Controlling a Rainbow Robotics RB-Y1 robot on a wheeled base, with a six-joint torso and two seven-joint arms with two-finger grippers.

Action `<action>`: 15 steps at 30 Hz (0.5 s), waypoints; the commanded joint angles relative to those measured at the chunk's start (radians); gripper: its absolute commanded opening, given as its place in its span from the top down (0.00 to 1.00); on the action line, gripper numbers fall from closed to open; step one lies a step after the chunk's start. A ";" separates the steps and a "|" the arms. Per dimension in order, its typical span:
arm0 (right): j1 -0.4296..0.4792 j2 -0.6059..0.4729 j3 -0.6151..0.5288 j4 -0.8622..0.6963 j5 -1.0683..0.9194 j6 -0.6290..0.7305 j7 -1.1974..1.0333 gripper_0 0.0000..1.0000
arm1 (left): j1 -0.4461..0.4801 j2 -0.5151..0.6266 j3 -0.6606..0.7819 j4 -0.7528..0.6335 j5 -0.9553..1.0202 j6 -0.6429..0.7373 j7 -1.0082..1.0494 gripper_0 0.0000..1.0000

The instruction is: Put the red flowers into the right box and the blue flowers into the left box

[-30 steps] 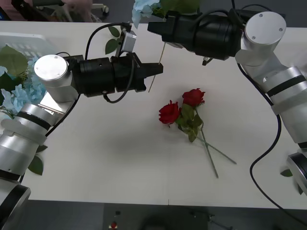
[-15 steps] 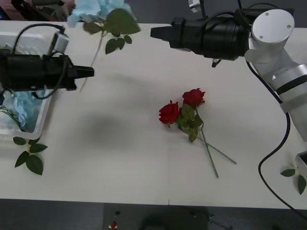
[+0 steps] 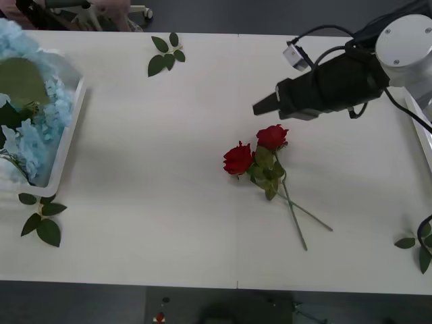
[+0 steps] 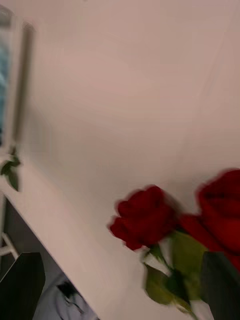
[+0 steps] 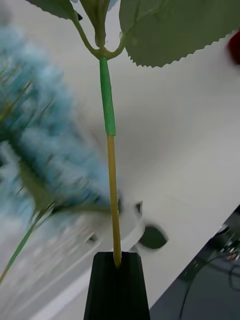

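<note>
Front view: two deep-red red flowers

A white bench carries three loose green leaf sprigs. One sprig lies near the far edge, left of centre. A second sprig lies near the left end, towards the front edge. A third sprig sits at the right end, close to the front edge. Beyond the bench's far edge, the wheeled base of a chair stands on a dark floor.
</note>
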 commanded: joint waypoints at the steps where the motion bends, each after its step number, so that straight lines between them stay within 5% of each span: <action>1: -0.035 -0.061 0.044 -0.098 0.129 0.051 -0.099 0.09 | -0.019 0.048 0.005 0.051 -0.190 -0.089 -0.023 1.00; 10: -0.035 -0.045 0.132 -0.136 0.423 0.121 -0.176 0.11 | -0.019 0.030 0.005 0.073 -0.417 -0.252 -0.023 0.96; 11: -0.035 -0.045 0.141 -0.136 0.439 0.124 -0.172 0.11 | -0.019 0.027 0.005 0.068 -0.432 -0.262 -0.023 0.90; 14: -0.033 -0.048 0.190 -0.133 0.503 0.121 -0.169 0.12 | -0.019 0.002 0.005 0.065 -0.517 -0.288 -0.023 0.47; 15: -0.035 -0.048 0.199 -0.133 0.514 0.118 -0.168 0.11 | -0.019 -0.006 0.005 0.065 -0.529 -0.290 -0.023 0.43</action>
